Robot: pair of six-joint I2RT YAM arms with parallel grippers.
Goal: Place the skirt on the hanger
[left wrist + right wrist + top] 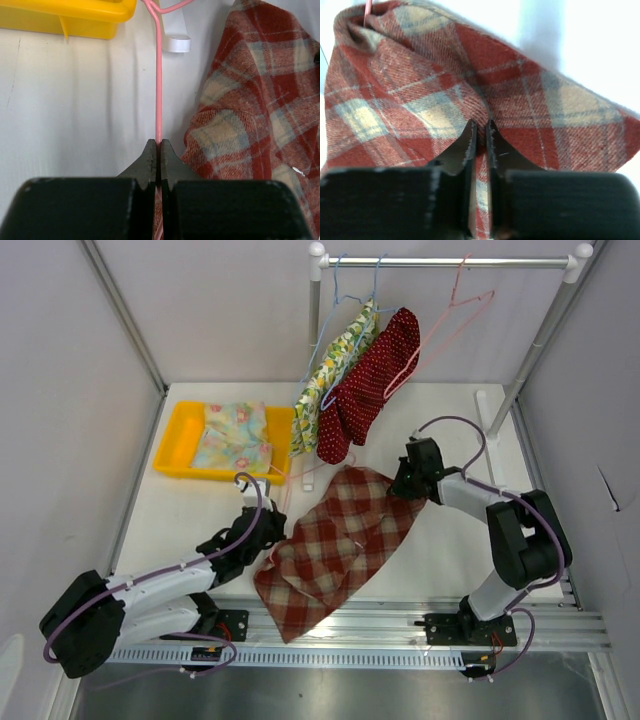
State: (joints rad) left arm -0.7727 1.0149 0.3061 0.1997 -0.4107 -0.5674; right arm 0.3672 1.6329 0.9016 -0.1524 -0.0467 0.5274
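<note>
In the top view, the plaid skirt [340, 535] lies crumpled on the tabletop [445, 560], in the lower middle of the frame. The left gripper [268, 527] is at its left edge and the right gripper [408, 483] is at its upper right corner. A yellow tray [172, 445] with folded cloth stands at the upper left. Other garments hang from the rail [450, 260] at the top.

In the left wrist view, the jaws are clenched on a thin pink hanger [158, 80]. Its wire runs straight up the frame, and the skirt is just beside it on the right.

In the right wrist view, the jaws pinch a fold of the skirt, which fills most of the frame.

I judge that the step in hand is bringing the hanger and the skirt together. I cannot tell if any part of the hanger is already inside the cloth. The next move probably calls for the right arm to lift the pinched edge, while the left arm guides the hanger under it without letting the wire twist.
</note>
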